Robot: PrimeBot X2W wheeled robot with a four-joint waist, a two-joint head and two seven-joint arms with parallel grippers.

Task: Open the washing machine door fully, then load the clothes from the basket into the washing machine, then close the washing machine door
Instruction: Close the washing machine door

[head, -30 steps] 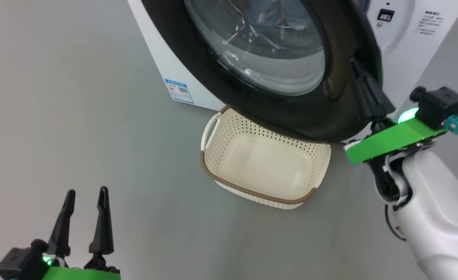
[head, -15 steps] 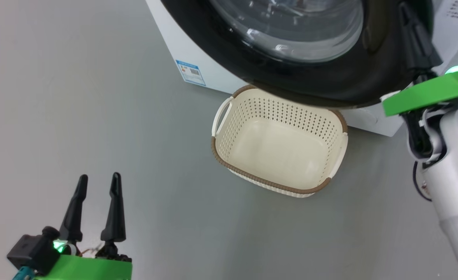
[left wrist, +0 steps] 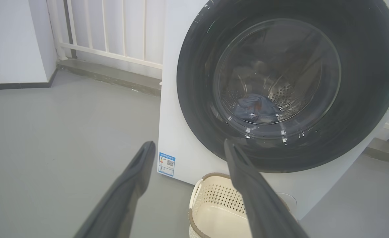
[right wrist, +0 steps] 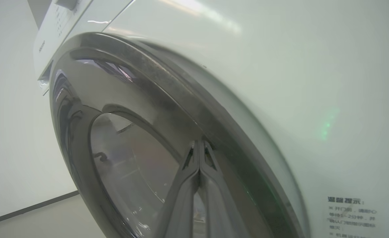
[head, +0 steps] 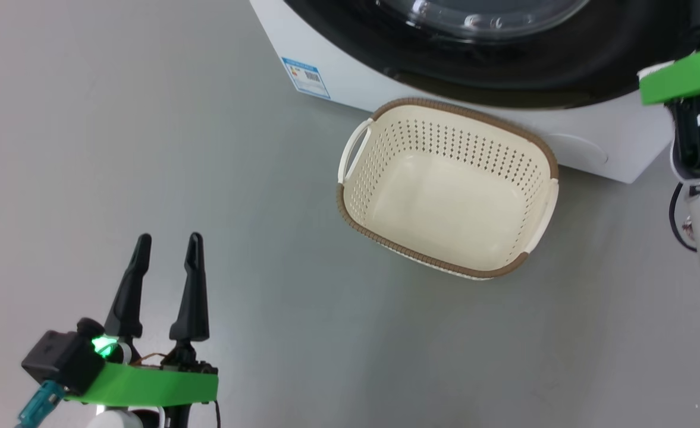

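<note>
A: Where are the clothes [left wrist: 254,109] now?

B: In the drum [left wrist: 282,94]. Through the glass of the washing machine door [left wrist: 194,82] I see the blue bundle lying low inside. The basket [head: 379,178] is empty on the floor [head: 147,119], just beside the front of the washing machine [head: 355,80], below the door.

A: And the grippers?

B: The left gripper [head: 168,239] is spread wide and holds nothing, well apart from the machine. The right gripper [right wrist: 200,147] has its fingers pressed together with nothing between them, the tips at the door's glossy edge.

A: So the door is closed?

B: It looks flush, but whether the latch has caught I cannot tell. That is my worry: if the latch is not engaged, the door may spring out once the arm leaves. Also the tips could slide on that curved, shiny rim — then the push goes sideways.
</note>
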